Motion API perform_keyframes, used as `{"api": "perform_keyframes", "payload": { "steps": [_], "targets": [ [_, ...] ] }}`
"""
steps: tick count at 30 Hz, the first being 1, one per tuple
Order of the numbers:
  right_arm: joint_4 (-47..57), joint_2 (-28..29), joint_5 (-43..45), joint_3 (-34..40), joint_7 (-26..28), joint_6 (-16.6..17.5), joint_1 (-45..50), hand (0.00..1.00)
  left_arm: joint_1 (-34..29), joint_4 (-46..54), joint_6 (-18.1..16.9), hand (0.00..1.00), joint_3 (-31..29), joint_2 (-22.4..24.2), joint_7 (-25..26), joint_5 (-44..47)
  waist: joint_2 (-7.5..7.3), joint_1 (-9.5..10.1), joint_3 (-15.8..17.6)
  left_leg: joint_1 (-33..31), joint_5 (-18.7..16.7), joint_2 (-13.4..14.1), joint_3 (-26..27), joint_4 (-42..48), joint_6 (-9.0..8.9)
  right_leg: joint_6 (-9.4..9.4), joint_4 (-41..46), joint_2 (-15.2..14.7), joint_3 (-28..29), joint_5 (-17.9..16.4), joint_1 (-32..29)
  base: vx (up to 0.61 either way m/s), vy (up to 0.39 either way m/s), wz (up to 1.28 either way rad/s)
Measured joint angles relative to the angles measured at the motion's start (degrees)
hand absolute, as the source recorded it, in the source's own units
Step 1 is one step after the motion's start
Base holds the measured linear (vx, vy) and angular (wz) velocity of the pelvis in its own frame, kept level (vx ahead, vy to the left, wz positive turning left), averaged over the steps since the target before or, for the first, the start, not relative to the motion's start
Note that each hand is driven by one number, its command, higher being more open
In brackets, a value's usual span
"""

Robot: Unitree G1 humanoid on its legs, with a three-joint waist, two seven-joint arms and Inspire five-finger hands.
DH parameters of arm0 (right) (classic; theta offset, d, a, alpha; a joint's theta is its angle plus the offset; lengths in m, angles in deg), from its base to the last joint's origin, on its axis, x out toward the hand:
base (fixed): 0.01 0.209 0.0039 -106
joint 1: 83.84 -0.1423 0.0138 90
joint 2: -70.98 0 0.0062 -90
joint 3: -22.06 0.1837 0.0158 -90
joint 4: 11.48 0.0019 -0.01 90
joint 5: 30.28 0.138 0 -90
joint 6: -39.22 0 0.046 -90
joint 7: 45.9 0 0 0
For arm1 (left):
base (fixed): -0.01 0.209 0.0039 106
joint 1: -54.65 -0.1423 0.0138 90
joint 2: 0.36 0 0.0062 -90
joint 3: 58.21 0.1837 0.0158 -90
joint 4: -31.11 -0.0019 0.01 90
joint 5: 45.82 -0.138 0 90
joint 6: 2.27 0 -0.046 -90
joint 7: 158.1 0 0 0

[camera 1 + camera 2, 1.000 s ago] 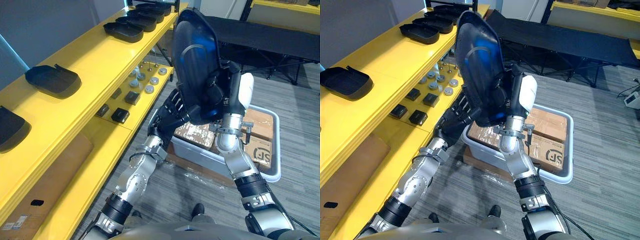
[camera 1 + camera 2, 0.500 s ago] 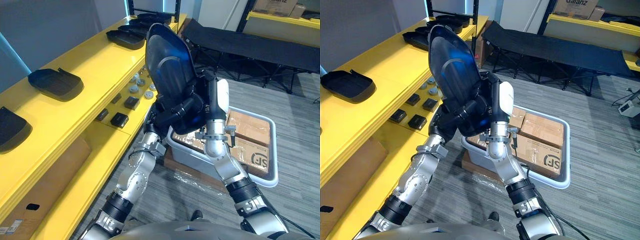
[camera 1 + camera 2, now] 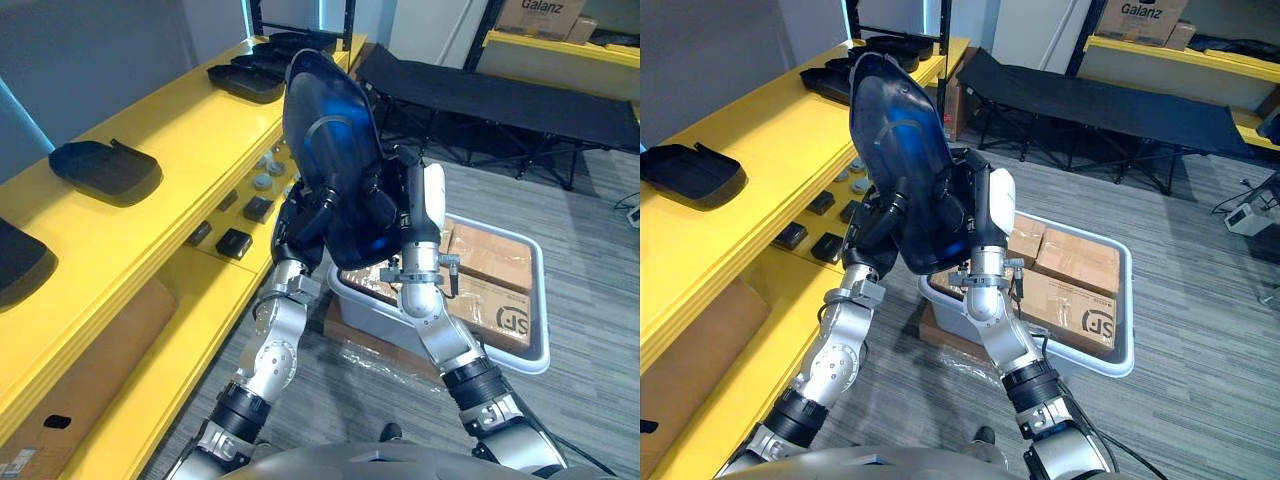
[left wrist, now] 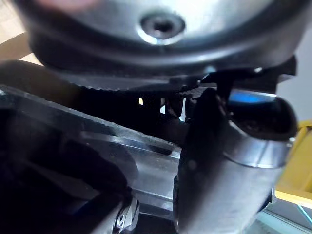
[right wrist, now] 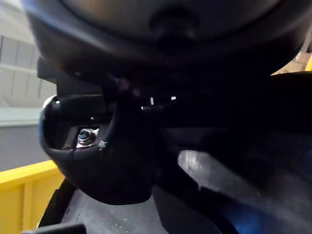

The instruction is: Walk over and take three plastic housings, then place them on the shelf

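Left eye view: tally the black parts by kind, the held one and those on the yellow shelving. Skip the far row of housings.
Held housing: 1
Near housings: 2
Small blocks: 4
Total: 7

Grey carpet floor (image 3: 600, 425); black folding cot (image 3: 520, 95) behind; yellow shelf (image 3: 170, 130) left.
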Motion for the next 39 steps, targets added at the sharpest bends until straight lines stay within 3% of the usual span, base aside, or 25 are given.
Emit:
{"api": "perform_keyframes", "payload": {
  "steps": [12,13,18,24,29,33,39],
  "targets": [
    [3.1,1.2,0.6,-1.5,-0.1,0.7,4.0,0.00,0.2,-2.7,0.3,0.00,-1.0,-1.2,-4.2,2.3,-0.66,-0.82,-0.6,0.1,-0.2,0.0,0.2,0.2,-0.03,-0.18,0.0,-0.1,0.0,-0.1,0.0,0.00,0.000,0.00],
    [3.7,1.2,0.6,-1.7,-0.1,0.7,4.2,1.00,0.1,-2.7,-0.1,0.00,-1.0,-1.5,-5.0,2.8,-0.66,-0.83,-0.6,0.1,-0.2,0.0,0.2,0.2,-0.03,-0.19,0.0,-0.1,0.0,-0.1,0.0,0.00,0.000,0.00],
    [5.2,1.2,0.6,-2.3,0.4,1.0,4.5,1.00,0.1,-2.7,-1.0,0.00,-1.0,-1.9,-5.9,4.7,-0.66,-0.76,-0.6,0.1,-0.4,0.0,0.2,0.5,-0.06,-0.22,0.0,-0.1,0.0,-0.2,0.1,0.00,0.000,0.00],
    [8.0,1.2,8.8,-2.1,5.1,3.0,4.8,1.00,0.1,-2.7,-1.9,0.00,-1.8,-1.4,-4.6,6.8,-0.66,-0.97,-0.6,0.0,-0.7,0.0,0.2,1.1,-0.02,-0.29,0.0,-0.2,0.0,-0.2,0.2,0.00,0.000,0.00],
    [8.6,1.3,13.3,-2.0,7.2,1.2,5.7,1.00,0.1,-2.5,-1.8,0.00,-1.8,-0.8,-1.1,4.9,-0.72,-0.64,-0.6,0.0,-0.7,0.0,0.0,1.1,-0.02,-0.29,0.1,-0.2,-0.1,-0.2,0.4,0.00,0.000,0.01],
    [7.8,1.3,16.1,-1.1,9.7,-2.0,8.2,1.00,-0.3,0.4,-2.2,0.00,-2.2,2.0,9.2,-8.6,-0.72,-0.56,-0.6,0.2,-0.7,0.0,0.0,1.1,-0.02,-0.31,0.1,-0.2,-0.2,-0.2,0.6,0.00,0.000,-0.01],
    [7.9,1.3,37.0,-0.5,24.9,-0.4,14.8,1.00,-1.8,4.3,-2.3,0.00,-9.4,4.2,28.6,-37.6,-0.72,-1.23,-0.6,1.2,-0.9,0.6,0.3,0.7,-0.26,-0.78,0.2,0.4,-0.1,-0.6,1.2,0.00,0.000,-0.02]
  ]
}}
